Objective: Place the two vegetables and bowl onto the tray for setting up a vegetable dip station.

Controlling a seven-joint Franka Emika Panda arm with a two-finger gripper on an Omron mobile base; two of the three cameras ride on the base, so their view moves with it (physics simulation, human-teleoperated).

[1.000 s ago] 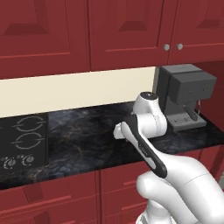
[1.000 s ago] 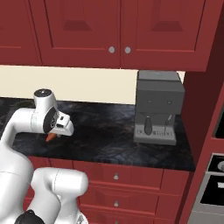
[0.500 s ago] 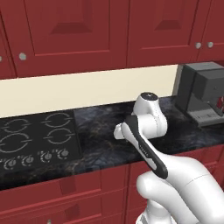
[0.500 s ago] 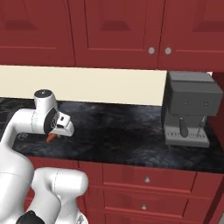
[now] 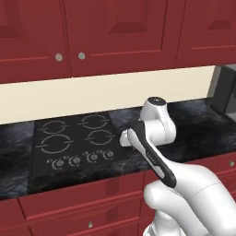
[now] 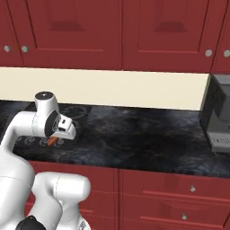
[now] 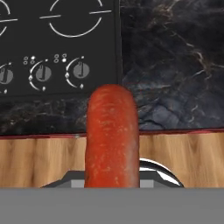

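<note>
Over the stove (image 5: 73, 140) edge, fingers pinching the carrot (image 7: 112, 135) in the gripper (image 6: 57, 140), mid-carry; no tray in sight, so nothing placed yet as far as visible

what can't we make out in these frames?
- Claw fingers: hand view, hidden behind the carrot they hold.
- Carrot: right base view, mostly covered by the hand, just an orange tip.
- Coffee machine: cut off by the right edge, right base view.
- Stove knob markings: too small in the base views.

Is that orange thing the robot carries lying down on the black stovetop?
No, the carrot is held up in the gripper, above the counter edge beside the stovetop, not lying on it.
</note>
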